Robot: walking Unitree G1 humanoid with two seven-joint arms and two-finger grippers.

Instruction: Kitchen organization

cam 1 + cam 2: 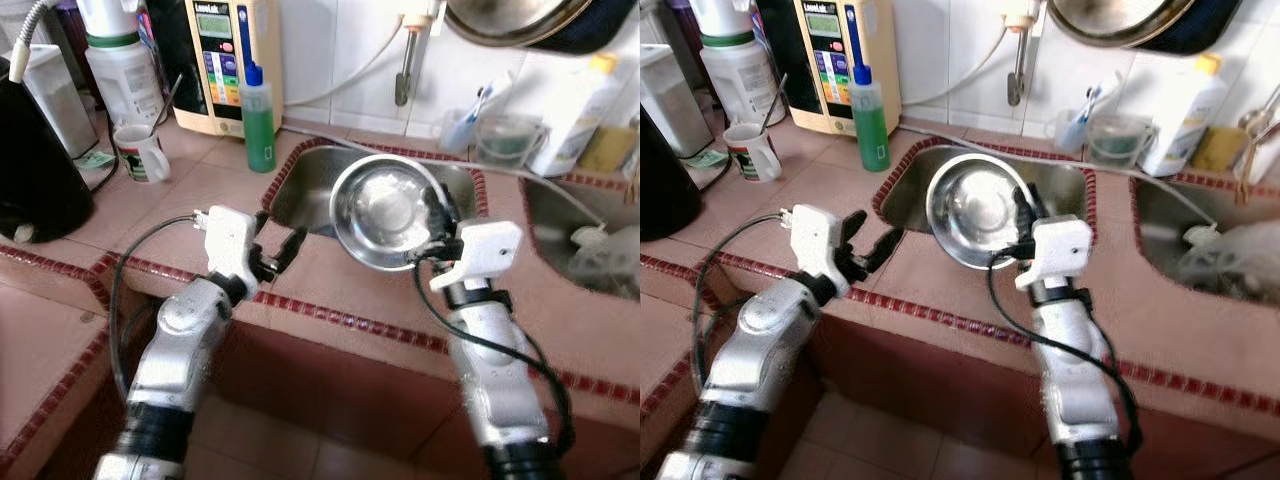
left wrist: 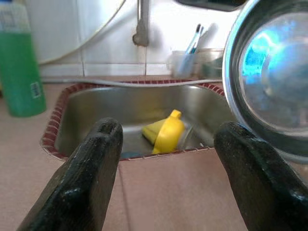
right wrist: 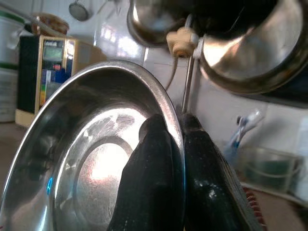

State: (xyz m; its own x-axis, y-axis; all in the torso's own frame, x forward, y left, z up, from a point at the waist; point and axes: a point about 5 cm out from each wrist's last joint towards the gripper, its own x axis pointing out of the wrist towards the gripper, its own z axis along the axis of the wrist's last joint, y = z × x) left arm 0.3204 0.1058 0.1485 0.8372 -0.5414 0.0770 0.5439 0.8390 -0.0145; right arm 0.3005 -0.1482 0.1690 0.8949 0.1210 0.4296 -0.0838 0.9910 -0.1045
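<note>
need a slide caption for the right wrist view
Right gripper pinching the rim of a tilted steel bowl, with hanging pots and a tiled wall behind.

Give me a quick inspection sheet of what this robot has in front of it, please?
Surface: pink tiled counter with a dark red border, around a steel sink.
Job's things: steel bowl, held tilted above the sink's front edge.
Clutter: yellow object in the sink; green bottle; mug; toothbrush cup; white bottle.
Grippers: right gripper shut on the bowl's rim, one finger inside, one outside; left gripper open, holding nothing, above the counter's edge.
Cables: black cable looping from the left wrist; another along the right arm.
Surroundings: white tiled wall, hanging pan, cream appliance.
</note>
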